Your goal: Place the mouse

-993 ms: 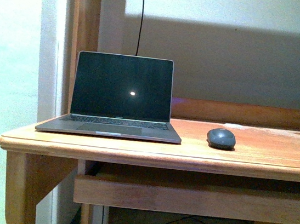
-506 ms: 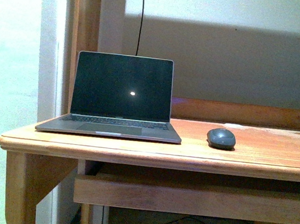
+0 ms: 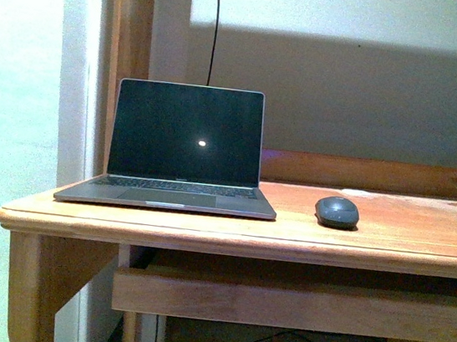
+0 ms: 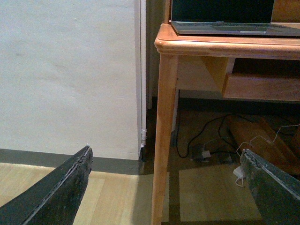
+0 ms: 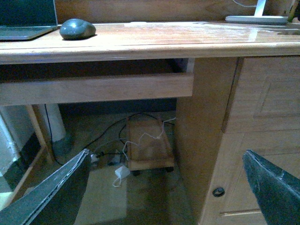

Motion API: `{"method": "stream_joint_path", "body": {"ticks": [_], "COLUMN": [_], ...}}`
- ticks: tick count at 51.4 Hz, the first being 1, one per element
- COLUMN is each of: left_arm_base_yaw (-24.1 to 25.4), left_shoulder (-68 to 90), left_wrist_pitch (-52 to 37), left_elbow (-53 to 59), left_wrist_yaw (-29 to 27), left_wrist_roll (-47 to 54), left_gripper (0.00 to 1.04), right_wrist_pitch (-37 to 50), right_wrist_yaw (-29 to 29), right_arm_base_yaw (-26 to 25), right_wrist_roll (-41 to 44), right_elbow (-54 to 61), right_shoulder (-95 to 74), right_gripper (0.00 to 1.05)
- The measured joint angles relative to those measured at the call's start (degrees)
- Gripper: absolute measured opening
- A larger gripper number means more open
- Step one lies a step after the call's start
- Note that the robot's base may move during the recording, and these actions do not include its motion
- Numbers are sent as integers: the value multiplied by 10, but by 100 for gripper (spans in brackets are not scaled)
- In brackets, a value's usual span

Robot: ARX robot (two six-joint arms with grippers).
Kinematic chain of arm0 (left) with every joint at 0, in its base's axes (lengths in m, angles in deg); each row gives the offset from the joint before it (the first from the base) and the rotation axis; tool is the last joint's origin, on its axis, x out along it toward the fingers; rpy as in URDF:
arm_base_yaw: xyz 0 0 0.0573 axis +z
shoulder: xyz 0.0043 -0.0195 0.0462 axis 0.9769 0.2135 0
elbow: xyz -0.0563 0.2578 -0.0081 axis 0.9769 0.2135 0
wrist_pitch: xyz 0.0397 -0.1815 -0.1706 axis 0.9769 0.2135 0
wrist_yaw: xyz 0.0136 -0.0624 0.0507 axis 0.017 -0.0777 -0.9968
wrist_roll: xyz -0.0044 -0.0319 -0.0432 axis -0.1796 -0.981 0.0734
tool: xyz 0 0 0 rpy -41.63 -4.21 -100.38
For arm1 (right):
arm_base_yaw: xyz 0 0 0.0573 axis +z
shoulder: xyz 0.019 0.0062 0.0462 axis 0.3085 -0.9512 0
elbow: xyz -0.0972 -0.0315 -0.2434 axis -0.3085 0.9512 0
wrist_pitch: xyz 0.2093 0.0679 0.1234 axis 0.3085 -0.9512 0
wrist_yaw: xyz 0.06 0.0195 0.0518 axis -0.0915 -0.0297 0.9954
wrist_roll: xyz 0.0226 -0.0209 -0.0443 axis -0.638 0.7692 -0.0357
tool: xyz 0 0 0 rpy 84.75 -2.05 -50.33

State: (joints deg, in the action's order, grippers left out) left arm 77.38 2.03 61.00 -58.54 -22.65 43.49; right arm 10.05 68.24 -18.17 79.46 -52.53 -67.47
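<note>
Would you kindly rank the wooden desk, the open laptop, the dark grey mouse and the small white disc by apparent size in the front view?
1. Brown wooden desk
2. Open grey laptop with black screen
3. Dark grey rounded mouse
4. Small white disc, farther back, so true size unsure

We spot no change: front view matches both earlier pictures, mouse [image 3: 337,211] at same place on desk [image 3: 388,236] right of laptop [image 3: 186,144].

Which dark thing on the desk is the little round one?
The mouse, a small dark grey domed oval on the desk, right of the laptop in the front view. The laptop is far bigger and stands open.
</note>
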Motion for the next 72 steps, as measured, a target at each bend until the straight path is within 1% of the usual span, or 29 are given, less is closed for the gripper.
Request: {"method": "stream_joint_path", "body": {"ticks": [72], "left_arm_base_yaw": [0], "left_shoulder": [0], "left_wrist_pitch": [0], "left_elbow": [0], "left_wrist_yaw": [0], "left_wrist_roll": [0], "left_gripper": [97], "right_wrist_pitch": [0], "right_wrist_yaw": [0], "right_arm_base_yaw": [0], "right_wrist_roll": [0], "right_elbow": [0], "right_shoulder": [0], "right_gripper": [97]}}
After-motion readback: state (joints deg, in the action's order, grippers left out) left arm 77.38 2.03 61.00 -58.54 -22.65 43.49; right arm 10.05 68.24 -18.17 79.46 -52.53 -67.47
